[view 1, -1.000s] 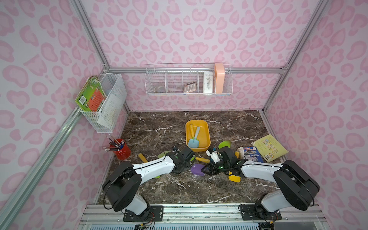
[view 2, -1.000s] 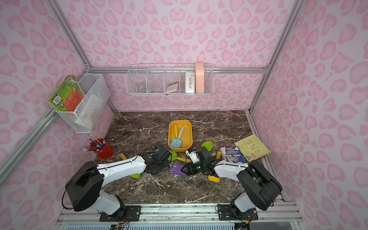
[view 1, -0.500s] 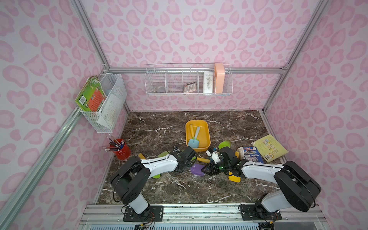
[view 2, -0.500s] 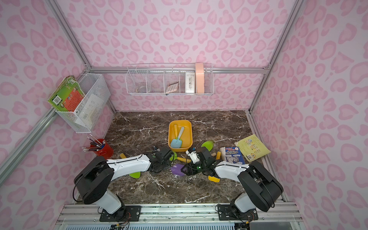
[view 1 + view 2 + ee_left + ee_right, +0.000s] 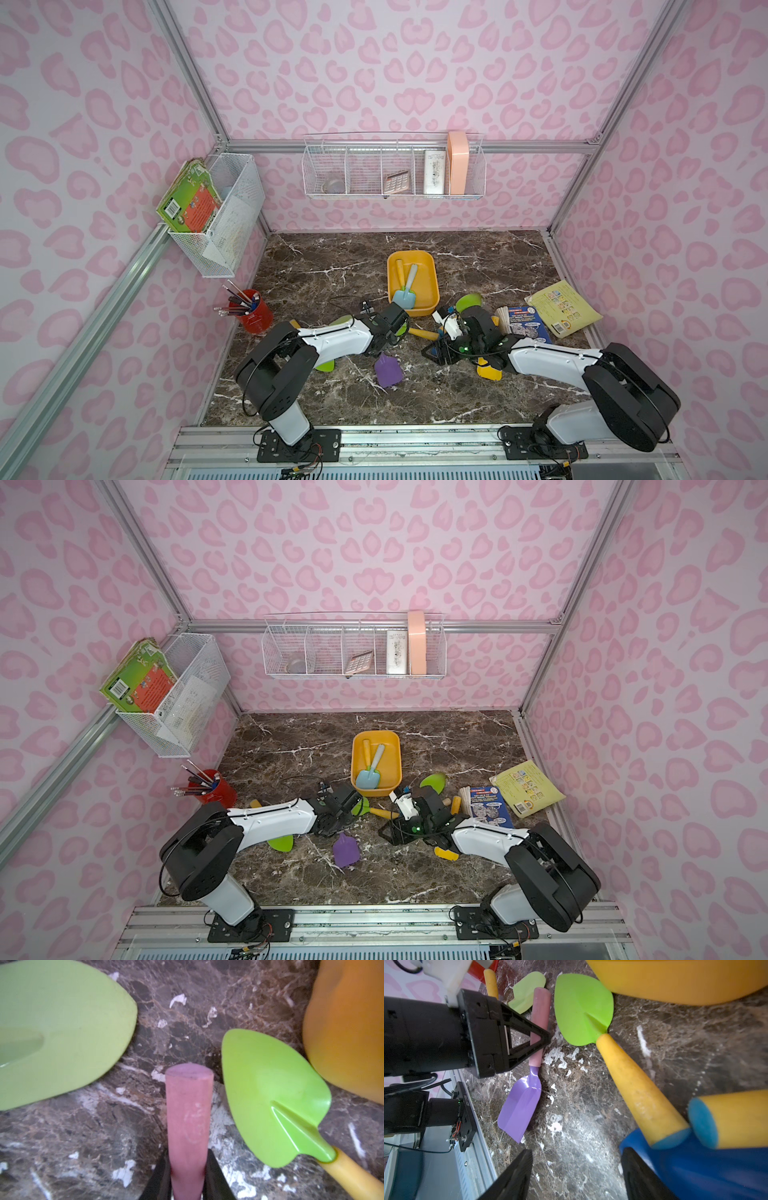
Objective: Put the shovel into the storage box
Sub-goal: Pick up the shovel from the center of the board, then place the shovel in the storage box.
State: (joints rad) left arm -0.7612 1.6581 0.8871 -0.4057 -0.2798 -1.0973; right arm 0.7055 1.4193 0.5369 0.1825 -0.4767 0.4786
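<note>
The purple shovel [image 5: 388,370] [image 5: 345,850] [image 5: 521,1105] lies on the marble table in front of the storage box [image 5: 432,286] [image 5: 397,766]. The box is an orange-yellow tub holding a light-blue shovel [image 5: 404,297] and a yellow handle. My left gripper [image 5: 384,347] [image 5: 332,829] [image 5: 188,1153] is shut on the shovel's pink handle [image 5: 189,1113] [image 5: 539,1012]. My right gripper [image 5: 432,353] [image 5: 388,831] [image 5: 577,1153] stands open just over the table to the right, holding nothing.
A bright green shovel [image 5: 270,1095] [image 5: 583,1007] with a yellow handle lies between the purple one and the box. A pale green blade [image 5: 52,1032], a blue blade [image 5: 695,1167], a yellow shovel [image 5: 488,370], a red pencil cup [image 5: 251,311] and books [image 5: 521,324] crowd the table.
My left gripper has come onto the pink handle and closed on it. The right arm has risen a little.
</note>
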